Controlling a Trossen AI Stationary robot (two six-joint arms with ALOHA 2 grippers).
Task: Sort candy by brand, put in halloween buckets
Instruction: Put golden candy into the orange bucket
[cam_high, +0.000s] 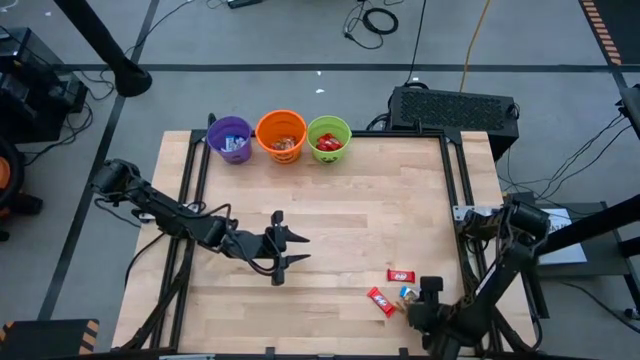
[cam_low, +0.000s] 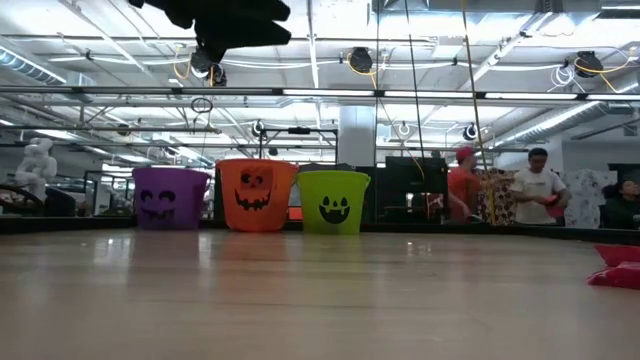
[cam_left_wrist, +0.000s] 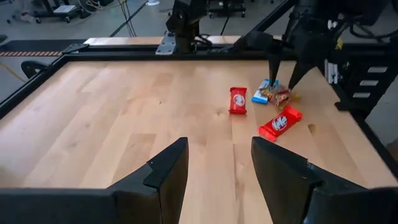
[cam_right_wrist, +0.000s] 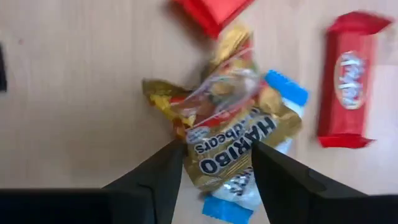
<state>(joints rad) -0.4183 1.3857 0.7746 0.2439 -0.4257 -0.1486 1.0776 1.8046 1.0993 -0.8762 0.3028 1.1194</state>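
Note:
Four candies lie near the table's right near corner: a red bar (cam_high: 401, 274), a second red bar (cam_high: 380, 300), and a gold gummy-bear bag (cam_right_wrist: 233, 130) lying on top of a blue-wrapped candy (cam_right_wrist: 286, 87). My right gripper (cam_right_wrist: 217, 155) points down over that pile, open, with a finger on either side of the gold bag's end. My left gripper (cam_high: 303, 249) hovers open above the middle of the table, holding nothing. The purple bucket (cam_high: 230, 138), orange bucket (cam_high: 281, 135) and green bucket (cam_high: 329, 138) stand in a row at the far edge, with candy inside. My right gripper's fingers (cam_left_wrist: 272, 68) come from above, pointing down, and stand on either side of the gold bag's end (cam_right_wrist: 211, 158). The bag lies flat on the blue candy and the table. Whether the fingers touch it, I cannot tell.
Bare wood lies between the buckets and the candy pile. Dark rails (cam_high: 455, 180) run along the table's left and right sides. A black box (cam_high: 450, 108) sits beyond the far right corner. People (cam_low: 500, 190) stand in the room behind.

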